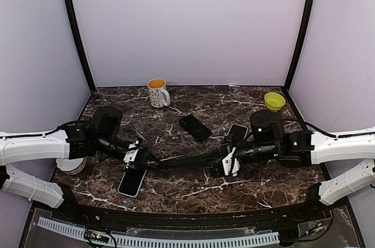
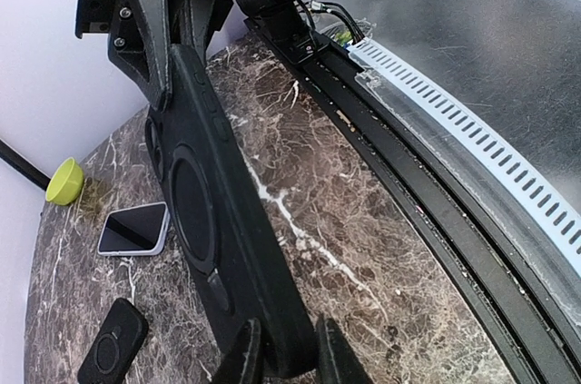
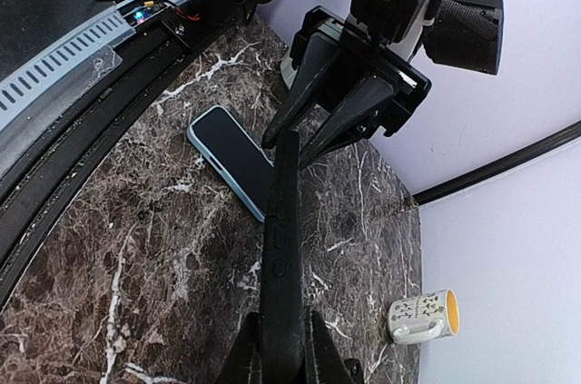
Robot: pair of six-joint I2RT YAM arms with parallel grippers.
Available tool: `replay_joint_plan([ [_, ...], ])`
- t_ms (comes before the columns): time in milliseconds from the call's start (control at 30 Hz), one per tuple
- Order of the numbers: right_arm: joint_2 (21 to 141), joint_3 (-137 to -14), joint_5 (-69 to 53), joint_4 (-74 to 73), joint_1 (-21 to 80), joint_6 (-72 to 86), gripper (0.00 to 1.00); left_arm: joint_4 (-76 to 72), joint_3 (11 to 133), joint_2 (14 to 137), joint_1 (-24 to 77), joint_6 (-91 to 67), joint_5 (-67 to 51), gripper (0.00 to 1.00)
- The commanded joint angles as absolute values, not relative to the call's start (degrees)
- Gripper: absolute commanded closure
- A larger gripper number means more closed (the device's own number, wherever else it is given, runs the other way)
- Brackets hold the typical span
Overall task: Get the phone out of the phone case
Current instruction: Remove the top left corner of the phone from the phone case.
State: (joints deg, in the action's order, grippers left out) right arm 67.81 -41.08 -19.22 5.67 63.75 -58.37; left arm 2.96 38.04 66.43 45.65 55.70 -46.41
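A black phone case [image 1: 184,160] hangs edge-on above the table, stretched between my two grippers. My left gripper [image 1: 142,163] is shut on its left end, one finger on each side of the case [image 2: 218,211] in the left wrist view [image 2: 283,339]. Its back shows there, with a round ring. My right gripper [image 1: 225,163] is shut on the other end [image 3: 281,325], and the case's [image 3: 283,221] side buttons face that camera. Whether a phone sits inside it I cannot tell. A light-blue phone [image 1: 132,182] lies screen-up on the table under the left end [image 3: 231,159].
A second phone with a pale rim [image 1: 237,133] lies behind the right gripper, and a flat black case-like slab [image 1: 195,127] lies mid-table. A mug [image 1: 158,92] stands at the back, a green bowl [image 1: 274,101] at the back right. A black rail [image 2: 427,193] runs along the near edge.
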Motion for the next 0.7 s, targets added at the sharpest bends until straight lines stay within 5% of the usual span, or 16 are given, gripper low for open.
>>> replay_joint_plan([
  [0, 67.8, -44.2, -20.4, 7.5, 65.1, -61.0, 1.00, 6.2, 37.4, 66.5, 46.7, 57.4, -48.2, 0.80],
  [667, 69.7, -46.5, -15.0, 2.4, 68.5, -67.5, 1.00, 10.5, 38.5, 68.0, 48.5, 58.4, -45.9, 0.82],
])
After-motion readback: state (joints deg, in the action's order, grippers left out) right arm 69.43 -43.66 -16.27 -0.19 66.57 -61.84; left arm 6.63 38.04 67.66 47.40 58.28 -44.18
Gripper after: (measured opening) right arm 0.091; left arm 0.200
